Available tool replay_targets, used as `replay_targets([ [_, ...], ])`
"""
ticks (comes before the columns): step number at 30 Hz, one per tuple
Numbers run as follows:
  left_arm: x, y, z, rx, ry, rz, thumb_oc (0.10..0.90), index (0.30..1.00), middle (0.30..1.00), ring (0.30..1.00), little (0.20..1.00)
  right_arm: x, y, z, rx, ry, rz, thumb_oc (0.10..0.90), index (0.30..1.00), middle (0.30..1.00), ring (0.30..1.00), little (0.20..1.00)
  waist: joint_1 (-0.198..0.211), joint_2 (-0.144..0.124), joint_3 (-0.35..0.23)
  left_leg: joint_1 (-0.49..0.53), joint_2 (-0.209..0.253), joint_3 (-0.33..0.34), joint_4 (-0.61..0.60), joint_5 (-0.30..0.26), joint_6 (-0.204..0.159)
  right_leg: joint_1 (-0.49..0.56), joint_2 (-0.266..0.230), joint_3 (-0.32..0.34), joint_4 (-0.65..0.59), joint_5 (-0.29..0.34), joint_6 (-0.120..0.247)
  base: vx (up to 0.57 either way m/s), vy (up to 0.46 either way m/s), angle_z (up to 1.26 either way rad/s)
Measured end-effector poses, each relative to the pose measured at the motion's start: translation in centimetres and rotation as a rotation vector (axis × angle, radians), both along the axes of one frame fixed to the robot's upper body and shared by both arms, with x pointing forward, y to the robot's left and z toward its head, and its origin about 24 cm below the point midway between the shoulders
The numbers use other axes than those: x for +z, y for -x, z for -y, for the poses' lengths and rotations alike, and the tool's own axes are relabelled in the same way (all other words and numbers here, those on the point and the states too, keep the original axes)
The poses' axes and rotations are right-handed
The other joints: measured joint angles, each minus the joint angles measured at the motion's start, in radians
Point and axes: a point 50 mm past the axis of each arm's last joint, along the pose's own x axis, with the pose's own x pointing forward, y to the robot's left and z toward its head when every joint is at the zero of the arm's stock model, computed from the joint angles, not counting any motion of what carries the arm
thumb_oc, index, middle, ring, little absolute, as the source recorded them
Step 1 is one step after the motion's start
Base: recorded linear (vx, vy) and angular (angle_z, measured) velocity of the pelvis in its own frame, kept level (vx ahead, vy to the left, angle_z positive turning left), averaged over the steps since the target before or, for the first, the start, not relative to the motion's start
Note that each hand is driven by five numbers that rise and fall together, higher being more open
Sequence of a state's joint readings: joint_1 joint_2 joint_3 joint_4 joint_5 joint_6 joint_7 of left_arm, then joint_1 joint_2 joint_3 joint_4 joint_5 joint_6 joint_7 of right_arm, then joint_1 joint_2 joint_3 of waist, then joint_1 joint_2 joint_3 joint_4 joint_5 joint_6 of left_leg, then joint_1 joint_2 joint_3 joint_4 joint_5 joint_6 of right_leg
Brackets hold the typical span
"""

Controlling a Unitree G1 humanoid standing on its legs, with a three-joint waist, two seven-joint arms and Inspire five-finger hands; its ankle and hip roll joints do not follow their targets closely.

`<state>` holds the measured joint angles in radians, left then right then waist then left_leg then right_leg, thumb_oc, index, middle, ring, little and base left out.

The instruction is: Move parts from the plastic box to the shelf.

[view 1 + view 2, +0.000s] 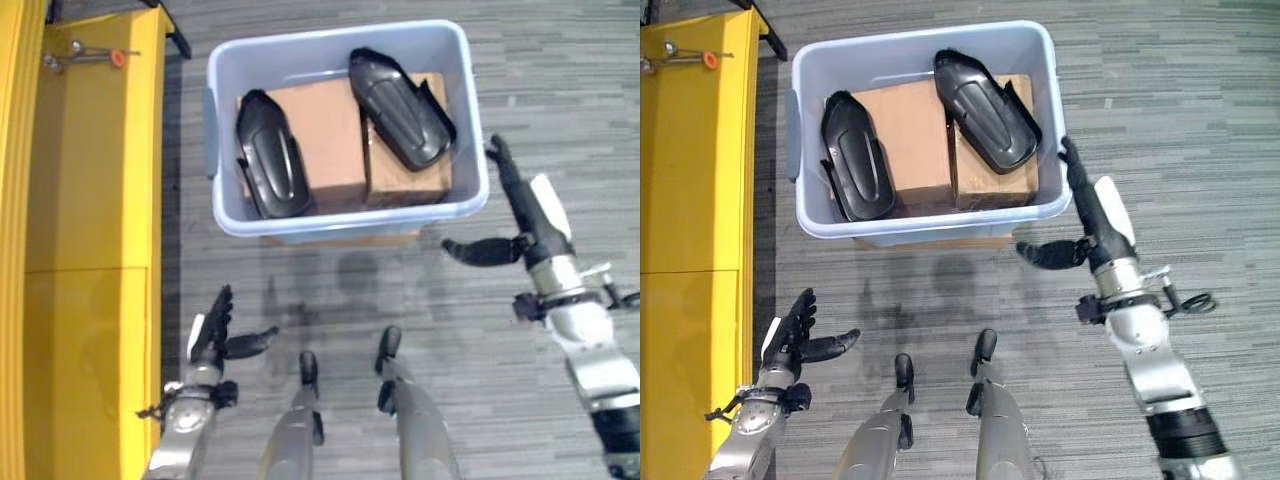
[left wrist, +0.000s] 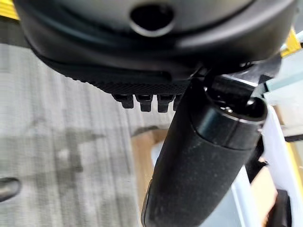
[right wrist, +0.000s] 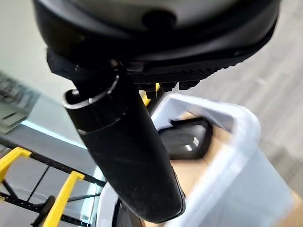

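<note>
Low in the left eye view, the left hand (image 1: 212,332) hangs over the carpet, fingers straight and spread, empty. Beyond it the plastic box (image 1: 228,70) holds two black moulded parts (image 1: 272,155) (image 1: 400,108) on cardboard cartons (image 1: 330,125); the yellow shelf (image 1: 90,200) flanks it. They look stiff, light, glossy; best gripped across the narrow middle. Right eye view: right hand (image 1: 1090,215) beside the box's rim, fingers extended, empty.
</note>
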<state>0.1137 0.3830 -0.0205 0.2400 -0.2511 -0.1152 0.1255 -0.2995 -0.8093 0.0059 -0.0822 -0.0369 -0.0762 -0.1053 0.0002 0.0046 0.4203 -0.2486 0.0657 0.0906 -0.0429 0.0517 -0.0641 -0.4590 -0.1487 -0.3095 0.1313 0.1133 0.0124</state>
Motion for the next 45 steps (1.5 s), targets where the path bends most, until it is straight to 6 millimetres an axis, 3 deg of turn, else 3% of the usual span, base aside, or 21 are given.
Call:
replay_targets([
  [3, 0.9, -0.5, 0.2, -0.012, 0.0, 0.042, 0.9, 1.0, 1.0, 1.0, 1.0, 5.3, -0.8, 1.4, -0.077, 0.082, 0.154, 0.9, 1.0, 1.0, 1.0, 1.0, 0.013, -0.008, 0.018, -0.015, 0.003, -0.017, 0.014, 0.001, 0.0, 0.0, 0.0, -0.012, 0.0, 0.007, -0.011, -0.01, -0.021, 0.13],
  [4, 1.4, -0.8, 0.3, -0.021, 0.008, 0.062, 0.9, 1.0, 1.0, 1.0, 1.0, 8.0, -1.1, 1.6, -0.105, 0.147, 0.22, 0.9, 1.0, 1.0, 1.0, 1.0, 0.017, -0.008, 0.027, -0.018, 0.001, -0.018, 0.019, 0.001, -0.001, 0.0, -0.001, -0.014, -0.001, 0.007, -0.011, -0.01, -0.02, 0.09],
  [5, 1.5, -0.9, 0.3, -0.023, 0.006, 0.069, 0.9, 1.0, 1.0, 1.0, 1.0, 8.8, -1.1, 1.6, -0.119, 0.159, 0.247, 0.9, 1.0, 1.0, 1.0, 1.0, 0.028, -0.01, 0.028, -0.018, 0.002, -0.021, 0.02, 0.001, -0.001, 0.001, -0.001, -0.014, -0.001, 0.007, -0.011, -0.01, -0.024, 0.08],
  [9, 1.9, -1.0, 0.0, -0.029, -0.008, 0.075, 0.9, 1.0, 1.0, 1.0, 1.0, 10.4, -2.4, 1.5, -0.147, 0.237, 0.251, 0.9, 1.0, 1.0, 1.0, 1.0, 0.034, -0.01, 0.029, -0.021, -0.001, -0.042, 0.025, 0.001, -0.001, 0.015, -0.006, -0.029, -0.007, 0.007, -0.011, -0.01, -0.029, 0.13],
  [14, 2.2, -0.8, -0.9, -0.029, -0.046, 0.074, 0.9, 1.0, 1.0, 1.0, 1.0, 11.1, -2.7, 2.7, -0.224, 0.305, 0.236, 0.9, 1.0, 1.0, 1.0, 1.0, 0.088, -0.004, 0.039, -0.045, 0.0, -0.072, 0.036, 0.002, -0.002, 0.016, -0.01, -0.055, -0.012, 0.006, -0.011, -0.01, -0.038, 0.15],
  [16, 2.4, -0.8, -1.3, -0.022, -0.057, 0.079, 0.9, 1.0, 1.0, 1.0, 1.0, 12.0, -2.8, 2.7, -0.234, 0.324, 0.251, 0.9, 1.0, 1.0, 1.0, 1.0, 0.088, -0.004, 0.057, -0.057, 0.0, -0.086, 0.042, 0.004, -0.004, 0.016, -0.01, -0.063, -0.017, 0.007, -0.011, 0.0, -0.028, 0.22],
  [25, 2.5, -0.9, -1.2, -0.027, -0.054, 0.087, 0.9, 1.0, 1.0, 1.0, 1.0, 10.4, -3.6, 1.9, -0.224, 0.416, 0.196, 0.9, 1.0, 1.0, 1.0, 1.0, 0.113, -0.004, 0.065, -0.076, 0.001, -0.099, 0.043, 0.006, -0.005, 0.013, -0.009, -0.083, -0.028, 0.007, -0.012, 0.0, -0.013, 0.05],
  [33, 2.7, -0.9, -1.1, -0.029, -0.053, 0.093, 0.9, 1.0, 1.0, 1.0, 1.0, 8.3, -5.1, 2.9, -0.287, 0.507, 0.078, 0.9, 1.0, 1.0, 1.0, 1.0, 0.113, -0.005, 0.066, -0.081, 0.001, -0.1, 0.043, 0.006, -0.005, 0.012, -0.008, -0.085, -0.034, 0.007, -0.012, 0.0, -0.002, 0.0],
  [45, 2.7, -0.9, -1.1, -0.029, -0.054, 0.093, 0.9, 1.0, 1.0, 1.0, 1.0, 8.0, -5.3, 3.0, -0.297, 0.545, 0.062, 0.9, 1.0, 1.0, 1.0, 1.0, 0.112, -0.006, 0.066, -0.083, 0.001, -0.1, 0.043, 0.006, -0.005, 0.011, -0.007, -0.085, -0.039, 0.008, -0.013, 0.0, 0.0, 0.0],
])
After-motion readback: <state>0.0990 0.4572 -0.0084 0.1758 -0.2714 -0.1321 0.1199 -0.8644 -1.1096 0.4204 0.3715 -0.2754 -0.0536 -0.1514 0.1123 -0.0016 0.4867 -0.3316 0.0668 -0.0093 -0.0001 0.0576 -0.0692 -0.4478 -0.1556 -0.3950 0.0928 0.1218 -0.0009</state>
